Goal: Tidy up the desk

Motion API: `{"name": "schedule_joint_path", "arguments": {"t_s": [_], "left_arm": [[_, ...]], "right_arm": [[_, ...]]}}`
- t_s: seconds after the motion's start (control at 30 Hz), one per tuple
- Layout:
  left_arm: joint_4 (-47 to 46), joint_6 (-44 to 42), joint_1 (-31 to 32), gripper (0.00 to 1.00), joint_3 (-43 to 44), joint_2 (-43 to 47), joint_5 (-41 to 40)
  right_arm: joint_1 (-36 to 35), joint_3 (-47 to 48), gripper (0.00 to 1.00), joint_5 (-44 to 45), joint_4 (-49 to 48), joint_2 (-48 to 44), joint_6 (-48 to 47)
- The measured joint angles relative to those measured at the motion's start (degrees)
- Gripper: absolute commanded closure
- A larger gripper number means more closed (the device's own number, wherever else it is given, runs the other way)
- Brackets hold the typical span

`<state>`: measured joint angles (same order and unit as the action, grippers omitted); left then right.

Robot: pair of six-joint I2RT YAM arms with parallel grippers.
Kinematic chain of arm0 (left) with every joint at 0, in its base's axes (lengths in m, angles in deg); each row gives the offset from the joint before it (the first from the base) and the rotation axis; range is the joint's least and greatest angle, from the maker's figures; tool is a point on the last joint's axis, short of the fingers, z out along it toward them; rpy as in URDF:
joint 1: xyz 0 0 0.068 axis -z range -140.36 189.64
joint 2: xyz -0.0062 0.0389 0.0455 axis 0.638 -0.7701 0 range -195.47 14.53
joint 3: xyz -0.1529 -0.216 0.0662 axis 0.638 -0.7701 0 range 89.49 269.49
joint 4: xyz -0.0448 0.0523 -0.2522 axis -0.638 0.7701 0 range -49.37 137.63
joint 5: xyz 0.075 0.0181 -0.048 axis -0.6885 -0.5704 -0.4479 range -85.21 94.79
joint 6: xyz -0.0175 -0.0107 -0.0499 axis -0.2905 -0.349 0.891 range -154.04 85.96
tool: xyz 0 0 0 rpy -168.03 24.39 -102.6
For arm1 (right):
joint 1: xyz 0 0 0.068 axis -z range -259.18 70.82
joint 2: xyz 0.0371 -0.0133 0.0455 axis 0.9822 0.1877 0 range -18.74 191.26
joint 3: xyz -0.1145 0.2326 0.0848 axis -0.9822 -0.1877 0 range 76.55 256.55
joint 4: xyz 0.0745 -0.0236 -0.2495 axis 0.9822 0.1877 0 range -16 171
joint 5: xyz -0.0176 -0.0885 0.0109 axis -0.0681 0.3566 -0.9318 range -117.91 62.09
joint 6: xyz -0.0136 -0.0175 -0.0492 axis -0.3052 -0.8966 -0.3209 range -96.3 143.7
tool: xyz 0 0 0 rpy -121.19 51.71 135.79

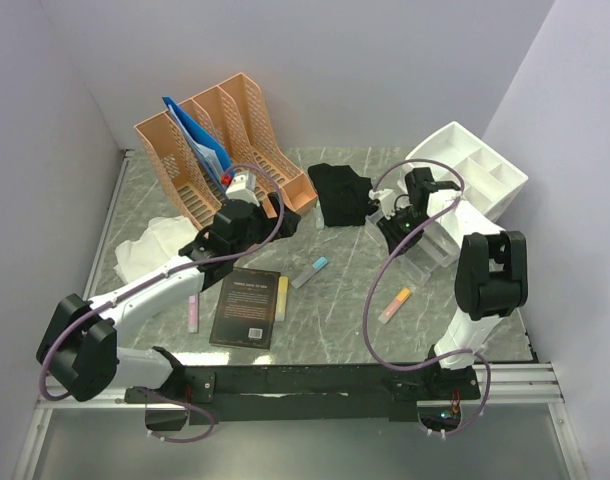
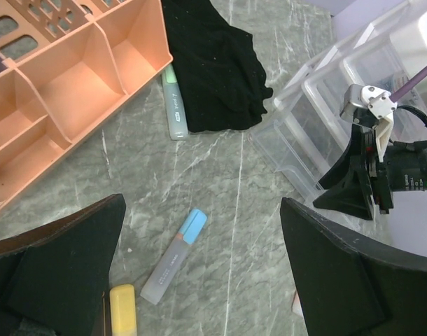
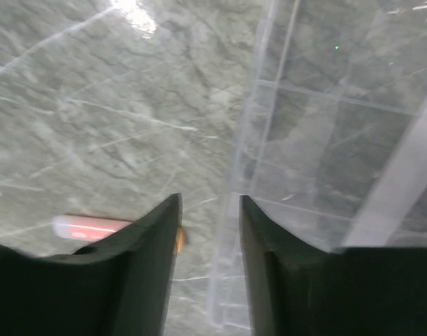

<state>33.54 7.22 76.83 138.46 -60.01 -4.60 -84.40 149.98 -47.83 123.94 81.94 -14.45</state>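
Note:
The desk [image 1: 335, 320] is grey-green marble with a black rail along its near edge. My left gripper [image 1: 268, 212] is open wide and empty, hovering in front of the peach file rack [image 1: 225, 140]. In the left wrist view, the left gripper [image 2: 203, 204] is above a blue-capped highlighter [image 2: 173, 257]. My right gripper [image 1: 400, 225] is open at the clear plastic tray [image 1: 430, 240]. In the right wrist view, the right gripper [image 3: 210, 210] has the tray's thin wall [image 3: 245, 161] between its fingers, which do not press on it.
A black book [image 1: 247, 306] with a yellow highlighter [image 1: 282, 298] beside it lies at the front. Also on the desk are a pink highlighter [image 1: 193, 312], an orange highlighter [image 1: 395, 305], a green highlighter [image 2: 174, 105], a black cloth [image 1: 343, 192], a white cloth [image 1: 157, 242] and a white divided organizer [image 1: 470, 170].

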Motion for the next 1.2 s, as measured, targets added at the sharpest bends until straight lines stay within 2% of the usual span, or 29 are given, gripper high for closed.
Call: {"name": "schedule_joint_path", "arguments": {"t_s": [0.27, 0.4, 0.5, 0.53, 0.63, 0.73, 0.87, 1.0, 1.2], "left_arm": [[-0.68, 0.15, 0.00, 0.01, 0.55, -0.79, 1.62], [-1.18, 0.20, 0.00, 0.01, 0.72, -1.64, 2.12], [-1.16, 0.17, 0.00, 0.01, 1.09, -2.36, 2.21], [-1.14, 0.17, 0.00, 0.00, 1.16, -2.43, 2.21], [-1.16, 0.17, 0.00, 0.01, 1.68, -2.56, 2.21], [-1.18, 0.17, 0.00, 0.01, 1.90, -2.56, 2.21], [-1.09, 0.20, -0.04, 0.01, 1.90, -2.56, 2.23], [-0.98, 0.17, -0.04, 0.01, 1.90, -2.56, 2.21], [-0.70, 0.17, -0.09, 0.00, 1.90, -2.56, 2.21]], "right_arm": [[-0.11, 4.83, 0.34, -1.44, 4.46, -3.04, -3.23], [-0.11, 10.43, 0.28, -6.45, 7.37, -6.56, -6.97], [-0.20, 11.23, 0.24, -13.40, 11.56, -9.64, -14.78], [-0.33, 10.84, 0.18, -15.30, 13.25, -10.32, -17.94], [-1.07, 4.50, 0.10, -20.63, 17.94, -13.03, -31.01], [-1.77, -5.14, 0.09, -21.57, 20.81, -14.45, -42.97], [-1.95, -14.21, 0.10, -18.29, 20.28, -15.52, -51.95], [-1.95, -19.74, 0.14, -13.29, 16.46, -17.14, -56.41], [-2.95, -26.56, 0.28, -7.65, 7.34, -18.51, -57.35]]}}
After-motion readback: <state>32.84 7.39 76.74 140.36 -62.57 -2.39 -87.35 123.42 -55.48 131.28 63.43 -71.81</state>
